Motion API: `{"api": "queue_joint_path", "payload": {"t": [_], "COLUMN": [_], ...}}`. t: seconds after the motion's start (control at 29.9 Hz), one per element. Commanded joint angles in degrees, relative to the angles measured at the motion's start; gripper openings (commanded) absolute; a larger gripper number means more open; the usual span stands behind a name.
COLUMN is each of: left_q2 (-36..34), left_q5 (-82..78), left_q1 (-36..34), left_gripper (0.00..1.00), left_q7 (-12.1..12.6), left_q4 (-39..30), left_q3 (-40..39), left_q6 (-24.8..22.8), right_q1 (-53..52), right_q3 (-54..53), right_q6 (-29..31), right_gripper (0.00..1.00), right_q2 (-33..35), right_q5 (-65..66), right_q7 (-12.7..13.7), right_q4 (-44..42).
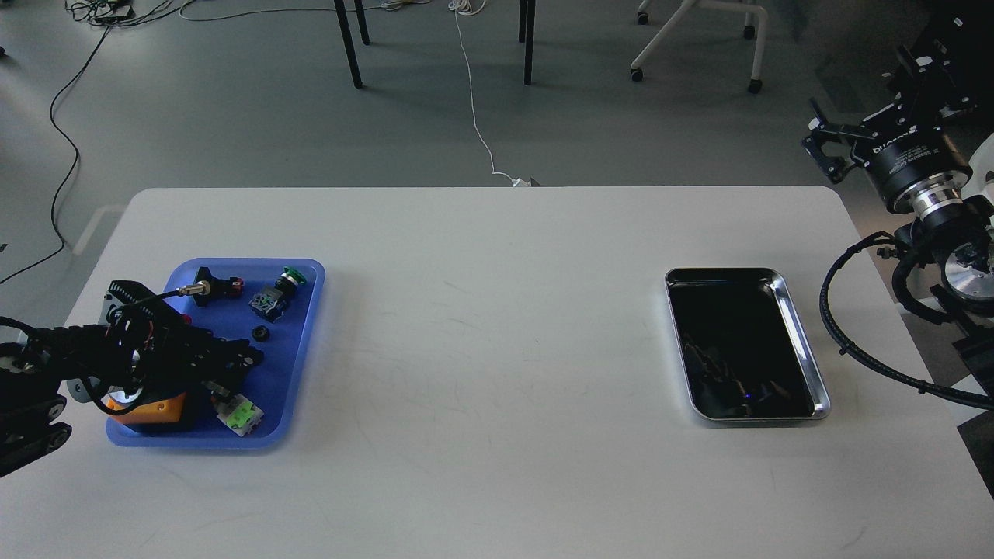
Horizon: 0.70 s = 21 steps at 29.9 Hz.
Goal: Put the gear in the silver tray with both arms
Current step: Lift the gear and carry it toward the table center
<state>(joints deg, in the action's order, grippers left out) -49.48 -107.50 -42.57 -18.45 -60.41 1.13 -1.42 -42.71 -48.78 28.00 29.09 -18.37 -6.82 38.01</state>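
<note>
The silver tray [801, 351] lies at the right of the white table, with nothing in it but reflections. A small black gear [262, 334] lies in the blue plastic tray [301, 326] at the left. My left gripper [239, 355] hovers low over the blue tray, just below and left of the gear and not touching it. Its fingers are nearly together and hold nothing I can see. My right gripper [817, 140] is raised beyond the table's far right corner, open and empty, well away from the silver tray.
The blue tray also holds a green-capped push button [277, 296], a black part with a red end, an orange block [155, 411] and a green-and-white part [240, 414]. The white table [497, 326] spans the space between the two trays. Chair and table legs stand behind.
</note>
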Motion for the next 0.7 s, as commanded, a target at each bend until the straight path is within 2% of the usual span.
{"api": "queue_joint_path", "payload": {"t": [0.0, 0.1, 0.27, 0.43, 0.67], "left_q2": [-0.09, -1.93, -4.92, -8.26, -5.55], "left_q5": [0.10, 0.27, 0.53, 0.88, 0.97], "left_q1": [-0.14, -0.32, -3.73, -8.92, -16.57], "left_gripper": [0.19, 0.13, 0.12, 0.13, 0.13], "left_q7": [-0.36, -0.36, -1.06, -1.41, -1.41], "left_q4": [-0.24, -0.85, -3.31, -8.84, -10.52], "left_q3": [-0.07, -0.34, -0.87, -1.04, -1.30], "left_q6": [0.01, -0.08, -0.16, -0.25, -0.34], "right_q1": [0.00, 0.00, 0.00, 0.00, -0.09], "right_q3": [0.00, 0.00, 0.00, 0.00, 0.00], "right_q6": [0.00, 0.00, 0.00, 0.00, 0.00], "right_gripper": [0.99, 0.99, 0.99, 0.99, 0.99], "right_q2": [-0.08, 0.00, 0.44, 0.62, 0.71], "right_q5": [0.00, 0.00, 0.00, 0.00, 0.00], "right_q7": [-0.03, -0.03, -0.03, 0.05, 0.05], "right_q4": [0.04, -0.05, -0.05, -0.05, 0.13]}}
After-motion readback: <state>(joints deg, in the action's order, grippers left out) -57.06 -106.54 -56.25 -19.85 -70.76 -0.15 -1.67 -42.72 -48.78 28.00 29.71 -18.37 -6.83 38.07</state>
